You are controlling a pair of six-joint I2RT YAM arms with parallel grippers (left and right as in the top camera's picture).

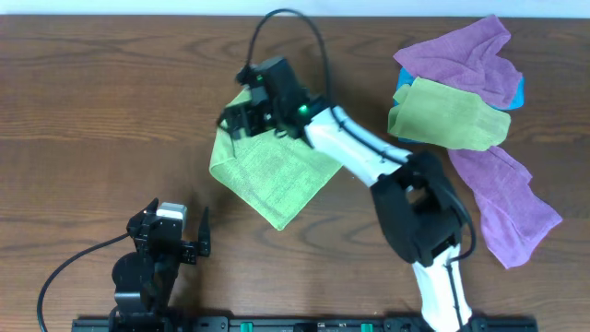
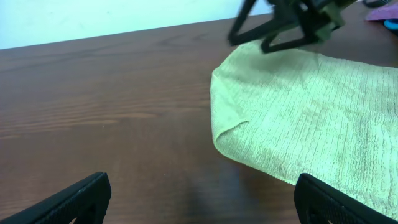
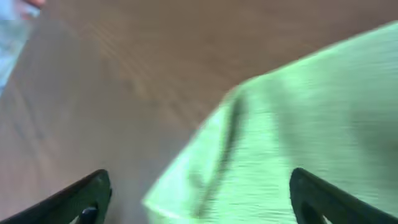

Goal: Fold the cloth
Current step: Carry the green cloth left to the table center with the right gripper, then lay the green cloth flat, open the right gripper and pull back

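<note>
The bright lime-green cloth (image 1: 272,171) lies on the brown table as a diamond, its left edge curled over in the left wrist view (image 2: 311,124). My right gripper (image 1: 234,123) is open, hovering over the cloth's upper-left corner. In the right wrist view its fingers (image 3: 202,199) straddle the blurred cloth corner (image 3: 298,124) without closing on it. My left gripper (image 1: 173,221) is open and empty, held well above the table at the front left, short of the cloth. In its own view its fingers (image 2: 202,205) frame bare table. No white tag shows.
At the back right lie a purple cloth (image 1: 461,51), a duller yellow-green cloth (image 1: 447,115) and a blue item (image 1: 403,88) under them. A second purple cloth (image 1: 512,207) lies at the right. The right arm (image 1: 369,157) crosses above the cloth.
</note>
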